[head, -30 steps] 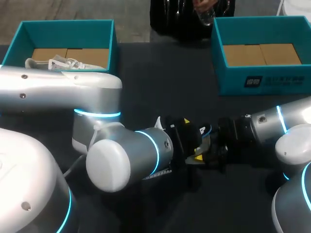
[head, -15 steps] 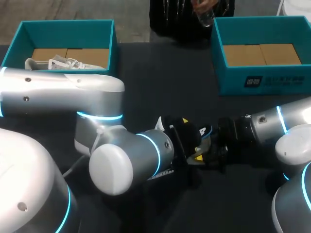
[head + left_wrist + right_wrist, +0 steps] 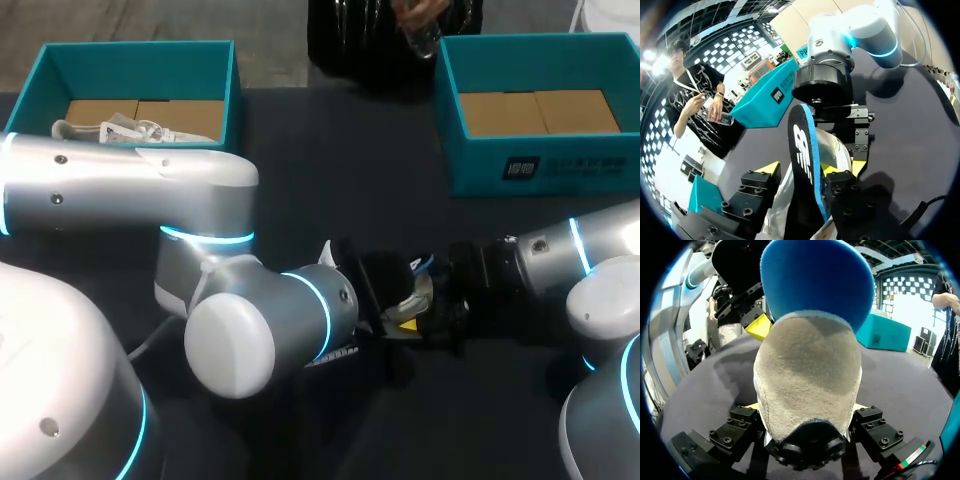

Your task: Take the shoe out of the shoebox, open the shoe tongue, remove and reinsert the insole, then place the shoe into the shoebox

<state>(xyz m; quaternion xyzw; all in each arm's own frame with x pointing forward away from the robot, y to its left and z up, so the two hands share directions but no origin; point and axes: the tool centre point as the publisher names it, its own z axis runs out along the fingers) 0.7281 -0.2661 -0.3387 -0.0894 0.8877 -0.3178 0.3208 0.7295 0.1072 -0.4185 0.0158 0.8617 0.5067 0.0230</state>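
Note:
A pale shoe (image 3: 810,370) with a grey suede end sits between the fingers of my right gripper (image 3: 806,407), which is shut on it from both sides. Its insole (image 3: 801,150), black on top with a blue underside (image 3: 815,280), stands up out of the shoe. My left gripper (image 3: 800,170) straddles the insole. One finger (image 3: 840,182) lies against the insole's blue edge, and the other finger (image 3: 760,182) stands a little apart from it. In the head view both grippers (image 3: 385,285) (image 3: 432,310) meet at the table's middle, and the shoe (image 3: 418,290) is mostly hidden between them.
A teal shoebox (image 3: 135,55) at the back left holds a second white shoe (image 3: 120,130). Another teal shoebox (image 3: 540,160) at the back right shows only its cardboard floor. My left arm's elbow (image 3: 230,345) bulks over the near left of the dark table (image 3: 330,170).
My left gripper's fingers have drawn closer together around the insole, and its upper yellow tip no longer shows in the head view. The right arm has stayed still.

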